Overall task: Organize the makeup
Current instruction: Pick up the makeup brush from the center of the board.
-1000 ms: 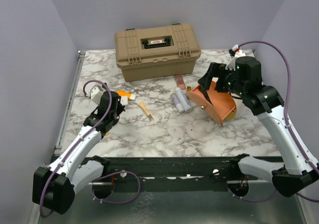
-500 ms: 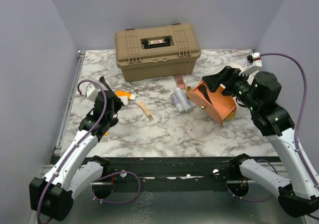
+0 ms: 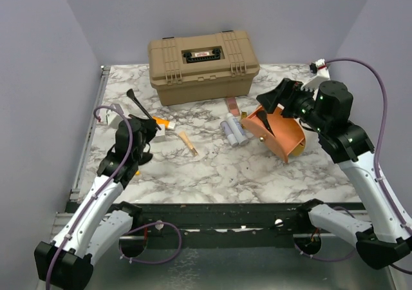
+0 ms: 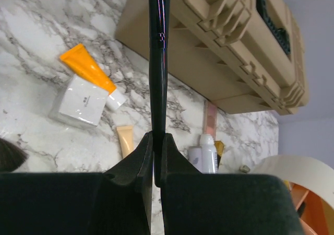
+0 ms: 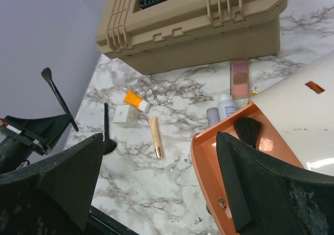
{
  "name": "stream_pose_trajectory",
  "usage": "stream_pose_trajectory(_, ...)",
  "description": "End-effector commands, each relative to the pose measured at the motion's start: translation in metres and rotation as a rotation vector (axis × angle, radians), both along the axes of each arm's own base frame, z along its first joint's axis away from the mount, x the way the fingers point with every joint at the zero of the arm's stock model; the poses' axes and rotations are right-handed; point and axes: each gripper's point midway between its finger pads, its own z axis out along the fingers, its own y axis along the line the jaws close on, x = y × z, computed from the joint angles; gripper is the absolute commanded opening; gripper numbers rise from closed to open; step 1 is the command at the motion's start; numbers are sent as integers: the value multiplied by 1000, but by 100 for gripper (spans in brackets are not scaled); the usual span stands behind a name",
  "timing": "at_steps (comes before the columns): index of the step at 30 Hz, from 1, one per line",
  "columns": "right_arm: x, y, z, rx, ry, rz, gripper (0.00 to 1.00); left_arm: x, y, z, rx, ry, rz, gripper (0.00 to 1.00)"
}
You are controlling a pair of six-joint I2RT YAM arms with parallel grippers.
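My left jaws are clamped on the handle of a thin black brush (image 4: 158, 62). Its long axis runs straight out from them, up and away toward the far left, above the marble desk (image 3: 225, 174). The round pouch (image 3: 286, 142) lies well off to my right, on its side with its orange-lined mouth turned leftward toward the brush. I judge the brush must cross the desk to reach it. A second black brush (image 5: 247, 130) already sits inside.

My right jaws hang apart and empty just over the pouch, much the nearer of the two. Between brush and pouch lie an orange tube (image 4: 88, 68), a tan stick (image 4: 124, 141) and pale tubes (image 3: 233, 132). Farthest back stands the tan hard case (image 3: 203, 64), shut.
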Motion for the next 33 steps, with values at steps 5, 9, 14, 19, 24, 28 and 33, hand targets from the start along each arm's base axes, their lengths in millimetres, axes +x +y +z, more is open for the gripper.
stream_pose_trajectory(5,-6,26,4,11,35,154,92,2,-48,59,-54,-311,-289,0)
stream_pose_trajectory(9,-12,41,1,45,30,243,90,2,-87,61,-114,-349,-489,0)
stream_pose_trajectory(14,-12,55,-14,44,110,316,84,-6,-125,79,-137,-410,-683,0)
stream_pose_trajectory(19,-13,68,-17,87,156,380,74,-12,-145,96,-110,-459,-753,0)
stream_pose_trajectory(24,-11,75,-15,143,154,392,66,-22,-178,90,-99,-444,-853,0)
stream_pose_trajectory(28,-12,78,-15,155,148,415,63,-30,-201,92,-108,-451,-906,0)
stream_pose_trajectory(33,-10,85,-13,197,142,438,57,-38,-229,102,-144,-479,-965,0)
